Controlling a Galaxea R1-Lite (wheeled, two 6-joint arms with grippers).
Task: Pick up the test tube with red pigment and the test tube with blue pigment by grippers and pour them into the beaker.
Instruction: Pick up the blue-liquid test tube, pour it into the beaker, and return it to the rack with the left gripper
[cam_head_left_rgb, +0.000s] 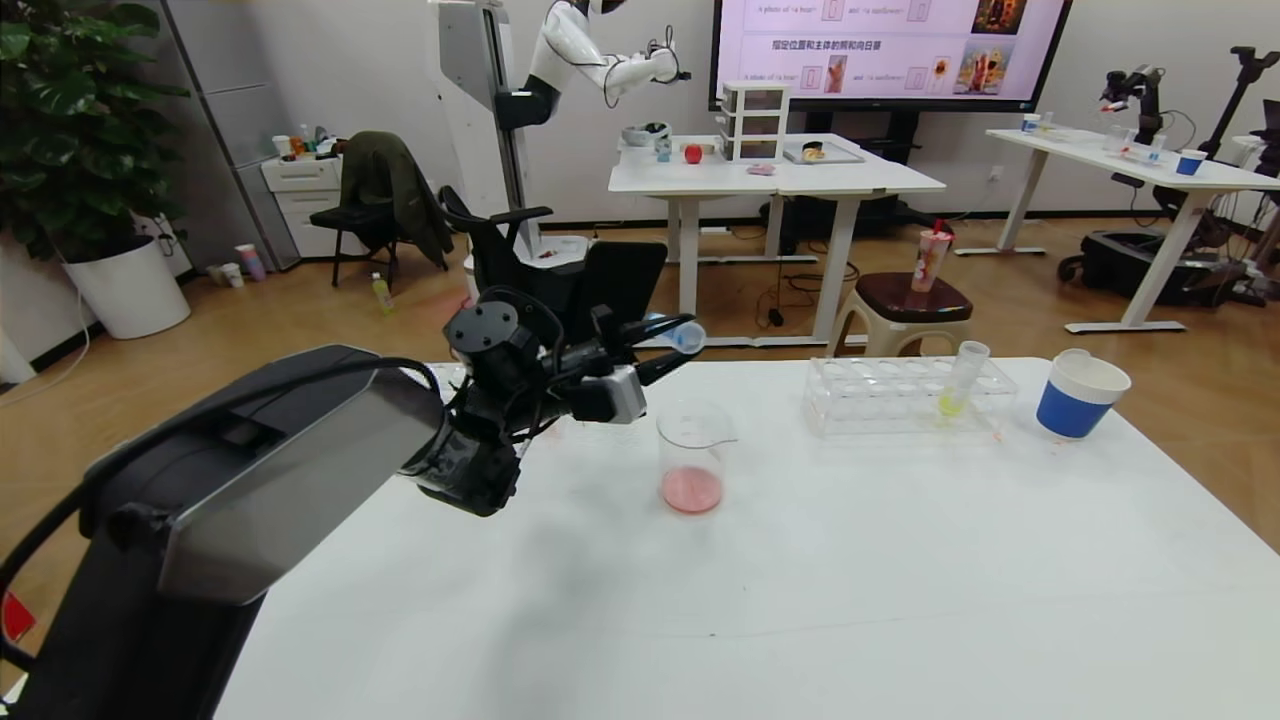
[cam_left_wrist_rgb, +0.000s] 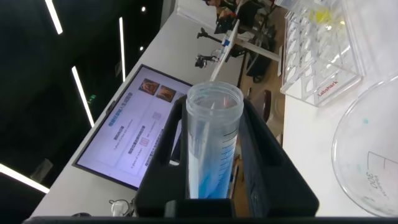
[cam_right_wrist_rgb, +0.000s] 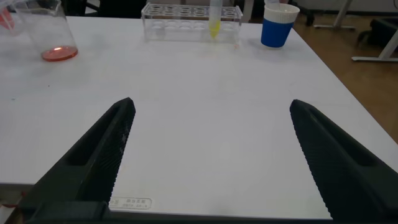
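The left arm reaches forward and up, its black two-finger left gripper turned sideways with fingers clamped tight. The right gripper hangs low, its two black fingers spread wide apart.

1. I'm looking down on a white counter that fills much of the lower half of my head view.
2. A clear glass beaker stands on it near the middle, with pinkish-red liquid in the bottom.
3. To its right sits a clear tube rack, holding one yellow-liquid tube.
4. A blue-and-white paper cup stands just beyond the rack, near the counter's right edge.
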